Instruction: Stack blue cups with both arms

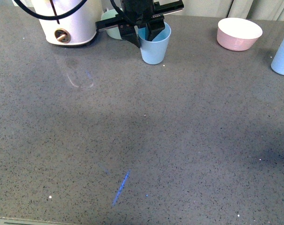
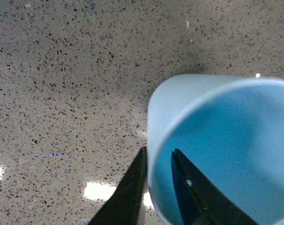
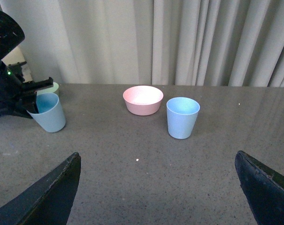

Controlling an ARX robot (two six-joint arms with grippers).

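A: Two fingers of the right gripper point(image 3: 157, 159) stand wide apart with nothing between them, over bare grey table point(image 3: 132, 140).
B: Logged. What is ahead of it?
A: The second blue cup point(image 3: 182, 117), upright, mouth up, clear of the fingers. The pink bowl point(image 3: 142, 99) is just beyond that cup, not touching it.
B: And the other arm?
A: The left gripper point(image 1: 144, 36) is far across the table. Its jaws are nearly closed, still closing on the wall of the first blue cup point(image 1: 155, 44). One finger point(image 2: 193, 197) is inside the rim, the other outside.
B: Is the base on the table?
A: Cannot tell; it is touching or barely off. The mint-green bowl point(image 1: 109, 16) is right behind the left gripper, and a white appliance point(image 1: 69, 21) is beside that.
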